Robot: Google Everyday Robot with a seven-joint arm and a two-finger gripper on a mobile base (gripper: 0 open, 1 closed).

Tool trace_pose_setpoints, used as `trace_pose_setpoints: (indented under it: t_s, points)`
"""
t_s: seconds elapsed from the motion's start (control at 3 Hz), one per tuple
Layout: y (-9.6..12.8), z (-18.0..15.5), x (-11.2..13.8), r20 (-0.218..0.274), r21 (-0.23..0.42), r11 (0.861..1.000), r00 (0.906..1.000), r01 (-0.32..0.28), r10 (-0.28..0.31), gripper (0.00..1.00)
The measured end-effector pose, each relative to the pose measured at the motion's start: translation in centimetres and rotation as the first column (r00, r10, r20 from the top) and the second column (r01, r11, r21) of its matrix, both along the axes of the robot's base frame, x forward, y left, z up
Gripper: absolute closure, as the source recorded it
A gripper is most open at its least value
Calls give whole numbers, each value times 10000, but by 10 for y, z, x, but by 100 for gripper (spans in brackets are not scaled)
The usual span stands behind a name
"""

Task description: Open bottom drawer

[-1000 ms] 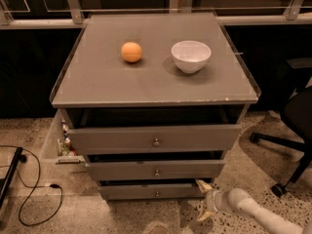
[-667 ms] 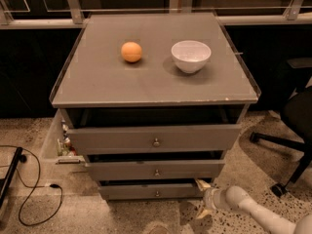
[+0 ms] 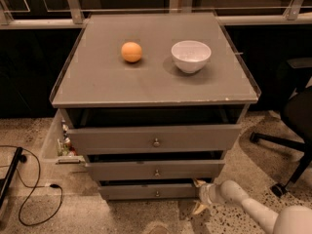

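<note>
The grey cabinet (image 3: pixel 146 82) has three drawers. The bottom drawer (image 3: pixel 146 191) is the lowest one, with a flat grey front and a small round knob (image 3: pixel 157 194). It stands a little out from the cabinet. My gripper (image 3: pixel 199 197) is low at the right end of the bottom drawer front, at its right edge, and comes in from the lower right on a white arm (image 3: pixel 253 212). The middle drawer (image 3: pixel 155 169) and the top drawer (image 3: pixel 154 139) also stand a little out.
An orange (image 3: pixel 131 51) and a white bowl (image 3: pixel 190 56) sit on the cabinet top. A clear bin (image 3: pixel 59 141) hangs on the cabinet's left side. A black cable (image 3: pixel 29 189) lies on the floor at left. An office chair (image 3: pixel 292 126) stands at right.
</note>
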State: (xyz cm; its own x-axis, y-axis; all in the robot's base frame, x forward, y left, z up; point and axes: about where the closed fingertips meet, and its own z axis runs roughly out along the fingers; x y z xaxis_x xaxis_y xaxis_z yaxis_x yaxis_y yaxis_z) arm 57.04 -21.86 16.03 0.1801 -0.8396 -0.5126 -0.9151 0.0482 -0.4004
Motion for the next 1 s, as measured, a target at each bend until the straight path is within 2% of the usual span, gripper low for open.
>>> trace_pose_setpoints:
  t_s: [0.33, 1.0]
  points:
    - [5, 0, 12, -93, -33, 9996, 9996, -276, 275, 0]
    - [13, -18, 20, -628, -171, 9981, 9964, -584, 573, 0]
